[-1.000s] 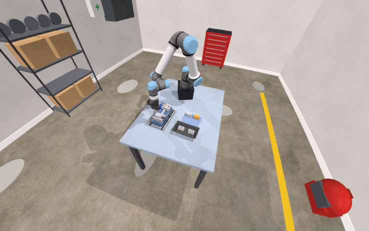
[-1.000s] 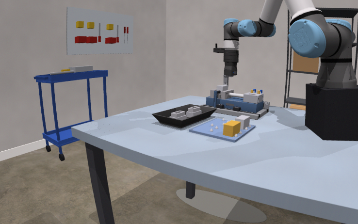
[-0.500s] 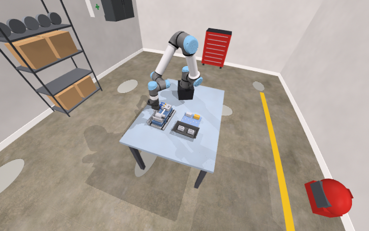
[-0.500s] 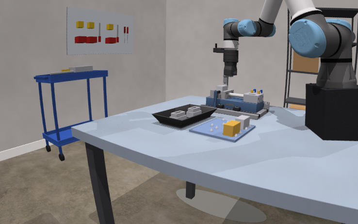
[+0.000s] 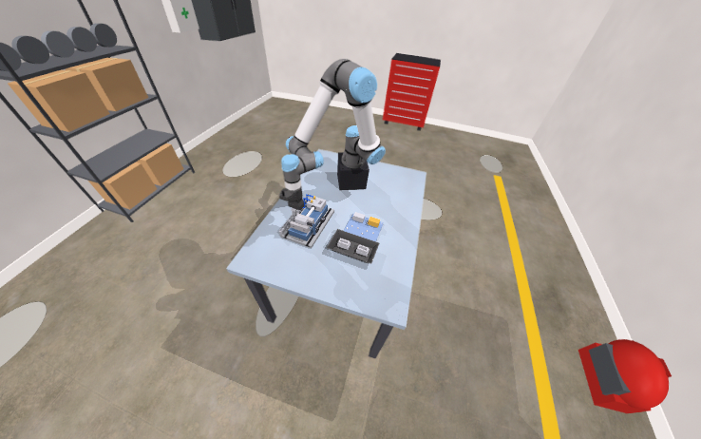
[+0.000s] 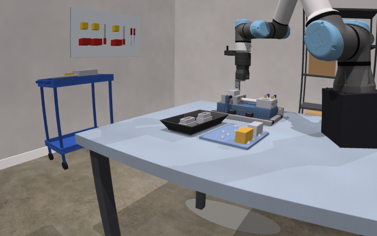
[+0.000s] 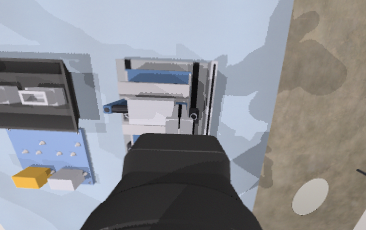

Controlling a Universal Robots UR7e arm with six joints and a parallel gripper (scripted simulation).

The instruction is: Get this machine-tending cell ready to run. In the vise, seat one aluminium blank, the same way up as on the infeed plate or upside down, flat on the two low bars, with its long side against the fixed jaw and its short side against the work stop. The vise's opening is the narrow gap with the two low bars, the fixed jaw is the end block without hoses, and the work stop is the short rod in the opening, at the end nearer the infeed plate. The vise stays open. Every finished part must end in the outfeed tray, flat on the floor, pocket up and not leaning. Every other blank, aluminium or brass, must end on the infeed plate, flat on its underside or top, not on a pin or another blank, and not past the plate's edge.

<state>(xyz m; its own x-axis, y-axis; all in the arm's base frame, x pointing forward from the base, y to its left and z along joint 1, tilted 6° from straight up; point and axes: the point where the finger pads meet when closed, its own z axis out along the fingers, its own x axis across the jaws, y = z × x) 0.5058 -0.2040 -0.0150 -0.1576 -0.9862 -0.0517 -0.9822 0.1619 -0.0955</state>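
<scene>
The blue vise [image 6: 247, 107] stands at the table's back, with its hose end block [image 6: 266, 101] on the right. A grey aluminium blank [image 6: 233, 93] sits in the vise at the fixed-jaw end; it also shows in the wrist view [image 7: 149, 110]. I cannot tell how it is seated. My gripper [image 6: 237, 84] is shut and empty, pointing down just above this blank. The black outfeed tray [image 6: 194, 120] holds two grey finished parts [image 6: 187, 120] [image 6: 204, 115], pocket up. The infeed plate [image 6: 233, 135] carries a brass blank [image 6: 243, 135] and an aluminium blank [image 6: 256, 127].
The arm's black base block [image 6: 349, 116] stands at the table's right rear. Small pins [image 6: 225, 134] stick up from the infeed plate. A blue cart [image 6: 73, 111] stands off the table to the left. The table edge runs close behind the vise [image 7: 270, 125].
</scene>
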